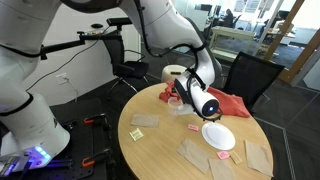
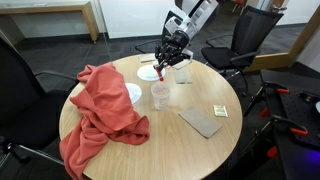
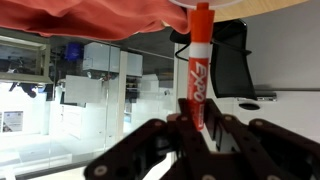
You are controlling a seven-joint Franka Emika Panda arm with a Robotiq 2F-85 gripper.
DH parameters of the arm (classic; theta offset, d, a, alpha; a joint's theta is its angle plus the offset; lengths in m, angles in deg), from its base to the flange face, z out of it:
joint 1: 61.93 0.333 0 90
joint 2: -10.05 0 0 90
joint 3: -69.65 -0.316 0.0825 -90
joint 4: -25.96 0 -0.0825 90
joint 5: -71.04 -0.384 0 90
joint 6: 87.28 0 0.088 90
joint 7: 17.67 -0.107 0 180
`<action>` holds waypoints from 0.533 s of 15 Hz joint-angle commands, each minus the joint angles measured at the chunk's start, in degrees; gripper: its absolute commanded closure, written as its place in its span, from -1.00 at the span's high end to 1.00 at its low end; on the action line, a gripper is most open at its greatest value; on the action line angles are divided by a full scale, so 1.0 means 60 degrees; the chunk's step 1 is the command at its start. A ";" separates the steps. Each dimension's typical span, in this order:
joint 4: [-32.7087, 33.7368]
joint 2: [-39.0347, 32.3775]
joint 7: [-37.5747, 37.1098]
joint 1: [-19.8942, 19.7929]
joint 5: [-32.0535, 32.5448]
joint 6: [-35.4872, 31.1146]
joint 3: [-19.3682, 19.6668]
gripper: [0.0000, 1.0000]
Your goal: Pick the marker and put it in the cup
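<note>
My gripper [image 2: 166,60] is shut on the red marker [image 3: 198,60], which sticks out from between the fingers in the wrist view. In an exterior view the marker [image 2: 161,73] hangs point-down just above the small translucent cup [image 2: 160,96], which stands upright near the middle of the round wooden table [image 2: 190,150]. The marker's tip is above the cup's rim, not inside it. In an exterior view the gripper [image 1: 178,98] is over the far side of the table, and the cup is visible beside it.
A red cloth [image 2: 100,110] [image 1: 228,103] lies next to the cup. A white plate [image 1: 218,135] [image 2: 133,93], brown paper sheets [image 1: 195,152] [image 2: 203,122] and a yellow note [image 2: 219,111] lie on the table. Black chairs [image 2: 250,40] stand around it.
</note>
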 commanded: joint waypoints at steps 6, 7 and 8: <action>0.0157 -0.0222 0.0267 0.0212 -0.0408 0.0263 0.0229 -0.59; 0.0157 -0.0224 0.0267 0.0216 -0.0407 0.0265 0.0229 -0.59; 0.0157 -0.0225 0.0267 0.0216 -0.0407 0.0266 0.0229 -0.59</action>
